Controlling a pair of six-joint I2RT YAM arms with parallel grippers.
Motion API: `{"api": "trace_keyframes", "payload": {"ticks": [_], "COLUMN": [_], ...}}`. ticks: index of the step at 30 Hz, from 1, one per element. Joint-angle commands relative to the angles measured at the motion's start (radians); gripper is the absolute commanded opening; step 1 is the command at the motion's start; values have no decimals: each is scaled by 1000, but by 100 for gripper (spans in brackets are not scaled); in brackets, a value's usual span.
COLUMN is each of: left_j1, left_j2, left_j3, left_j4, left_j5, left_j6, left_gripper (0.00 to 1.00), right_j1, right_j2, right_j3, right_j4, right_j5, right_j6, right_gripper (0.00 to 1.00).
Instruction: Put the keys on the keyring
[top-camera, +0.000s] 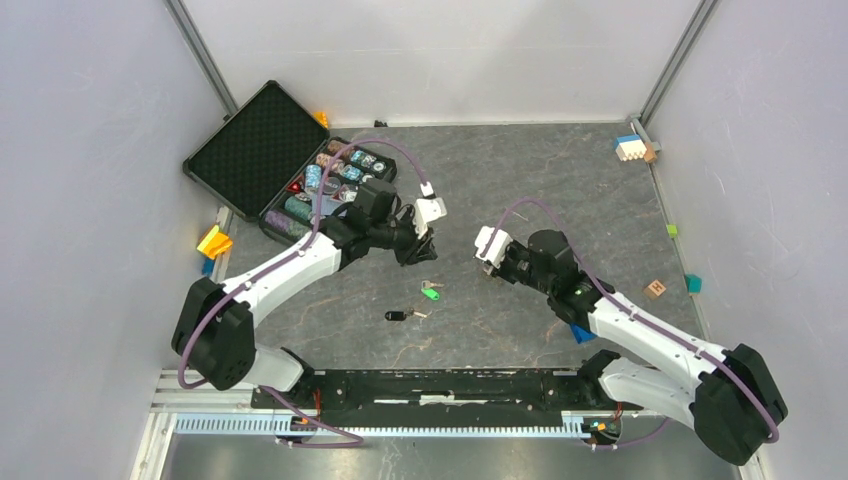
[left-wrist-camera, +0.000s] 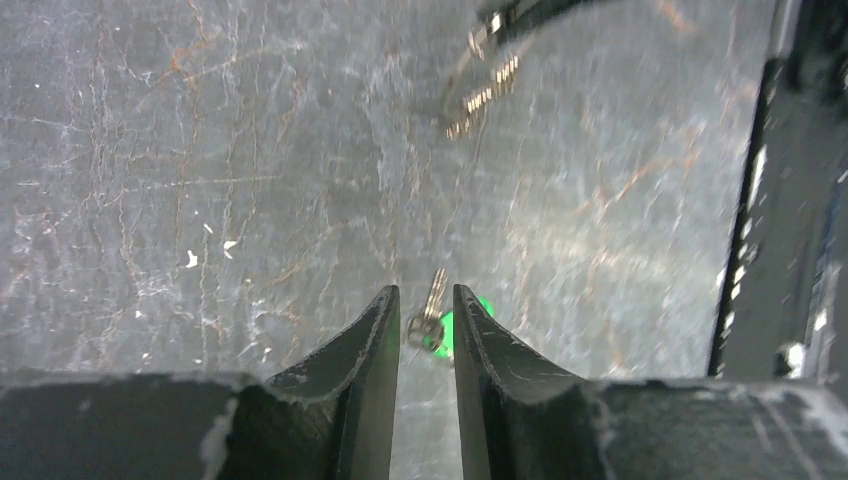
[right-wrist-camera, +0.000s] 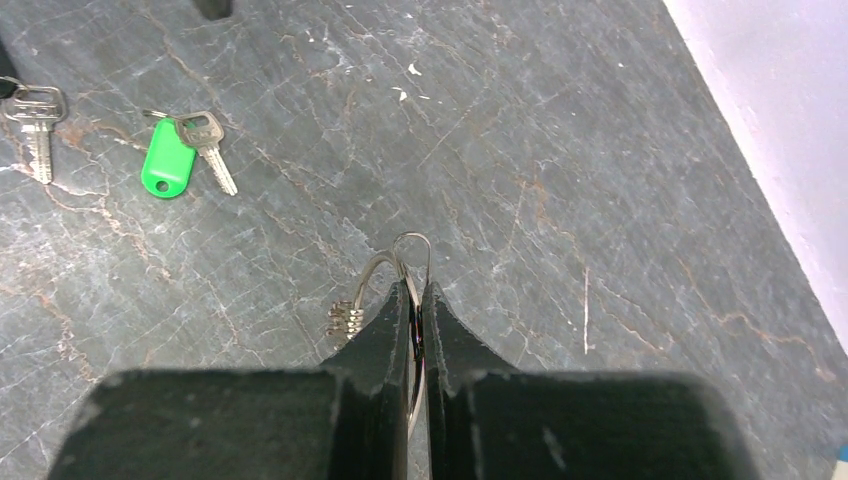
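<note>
Right wrist, not top: keyring (right-wrist-camera: 413, 235) in claw (right-wrist-camera: 416, 290)

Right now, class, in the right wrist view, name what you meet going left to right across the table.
Black-headed key, green-headed key, then the keyring pinched in the right claw.
</note>
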Motion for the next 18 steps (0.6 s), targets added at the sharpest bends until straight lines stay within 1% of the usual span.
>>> {"api": "trace_keyframes", "payload": {"ticks": [1,3,8,12,18], "left_j1": [2,3,3,3,9], "left_j2": [-2,2,4,4,15], "left_j3": [-11,-16,-53,-90,-119], "left_j4": [-108,-138,-140,-81,-17], "left_j5": [-15,-19,-33,-61,-63], "left_j6": [297,352,400,392,375], "left_gripper": [33,32,33,33,31], "right_j1": [31,45,87,122,143], "right_j2": [-23,-16,-5,-1,8], "right_j3": [49,57,57,48,29], "right_j4": [23,16,29,48,72], "right_j5": [129,160,255,307,312], "right_j6": [-27,-30,-55,-81,-113], "right_gripper": [0,0,0,0,0]}}
